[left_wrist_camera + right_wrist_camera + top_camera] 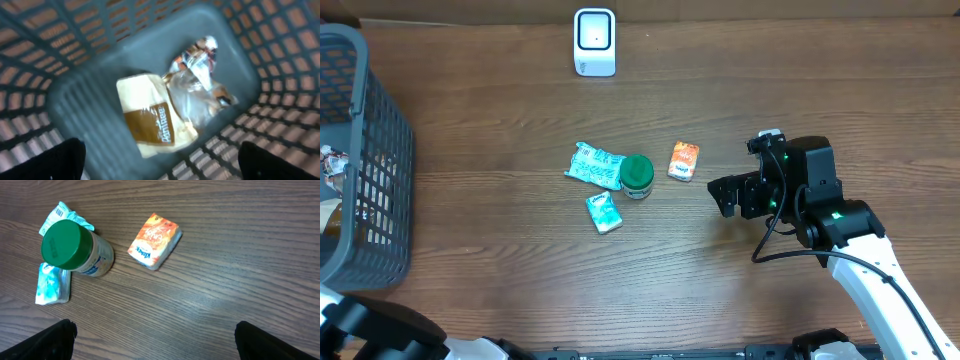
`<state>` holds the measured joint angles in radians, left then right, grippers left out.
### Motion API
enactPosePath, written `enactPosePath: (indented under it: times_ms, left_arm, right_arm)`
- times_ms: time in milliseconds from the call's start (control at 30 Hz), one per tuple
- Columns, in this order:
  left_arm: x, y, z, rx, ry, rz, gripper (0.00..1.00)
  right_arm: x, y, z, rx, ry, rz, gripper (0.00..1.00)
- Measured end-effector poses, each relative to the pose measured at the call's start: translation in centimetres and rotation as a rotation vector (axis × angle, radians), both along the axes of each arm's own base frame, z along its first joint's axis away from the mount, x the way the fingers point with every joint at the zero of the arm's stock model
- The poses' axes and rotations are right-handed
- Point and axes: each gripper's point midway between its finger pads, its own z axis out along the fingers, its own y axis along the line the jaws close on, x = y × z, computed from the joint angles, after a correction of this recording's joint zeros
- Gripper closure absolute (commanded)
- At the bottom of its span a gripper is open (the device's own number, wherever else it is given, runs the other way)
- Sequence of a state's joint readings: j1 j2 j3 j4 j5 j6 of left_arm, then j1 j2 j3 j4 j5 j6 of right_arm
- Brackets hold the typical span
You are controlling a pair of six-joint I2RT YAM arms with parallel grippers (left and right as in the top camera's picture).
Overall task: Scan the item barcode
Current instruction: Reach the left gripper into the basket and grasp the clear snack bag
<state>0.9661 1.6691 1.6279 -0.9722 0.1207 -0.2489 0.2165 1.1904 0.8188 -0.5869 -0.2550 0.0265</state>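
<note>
From overhead, the orange packet (684, 161) is lying mid-table nearest my right claw (725, 195), with the scanner (594, 42) well beyond; at my left wrist, my left claw (162, 152) is hanging spread and empty over the basket (75, 60) holding a tan packet (150, 115), probably scanned; at my right wrist, the fingers are gaping, gripping nothing, so I am judging the table items as waiting.

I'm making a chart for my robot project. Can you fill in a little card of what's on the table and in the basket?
scanner: white, beyond the loose items
loose items: green-lidded jar, orange tissue pack, large teal packet, small teal packet
basket: holds beige packet and crinkly wrapper
left gripper: open, above basket
right gripper: open, empty, near orange tissue pack
</note>
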Motion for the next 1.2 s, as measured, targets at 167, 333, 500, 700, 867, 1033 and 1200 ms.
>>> enactPosePath:
  times_ms: [167, 333, 500, 700, 867, 1033, 1200]
  left_arm:
    - [-0.2, 0.2, -5.3, -0.061, -0.001, 0.011, 0.01]
    - [0.0, 0.2, -9.4, -0.113, 0.020, 0.007, 0.00]
    - [0.8, 1.0, -12.7, -0.152, 0.028, 0.002, 0.01]
    - [2.2, 1.0, -16.9, -0.209, 0.039, -0.025, 0.00]
    - [3.9, 0.7, -17.4, -0.200, 0.014, -0.065, 0.26]
    - [5.3, 0.0, -17.1, -0.223, -0.042, -0.110, 0.80]
    - [6.0, -1.1, -16.4, -0.283, -0.082, -0.142, 0.90]
  right_arm:
    - [0.0, 0.0, 0.0, 0.000, 0.000, 0.000, 0.00]
    - [0.0, 0.0, 0.0, 0.000, 0.000, 0.000, 0.00]
    - [0.0, 0.0, 0.0, 0.000, 0.001, 0.000, 0.00]
    - [-0.1, 0.0, -0.1, -0.001, 0.006, 0.000, 0.00]
    - [-0.2, 0.0, -0.1, 0.001, 0.009, 0.002, 0.00]
    - [-0.2, 0.1, -0.1, 0.005, 0.010, 0.005, 0.00]
    - [-0.2, 0.1, -0.1, 0.006, 0.011, 0.007, 0.00]
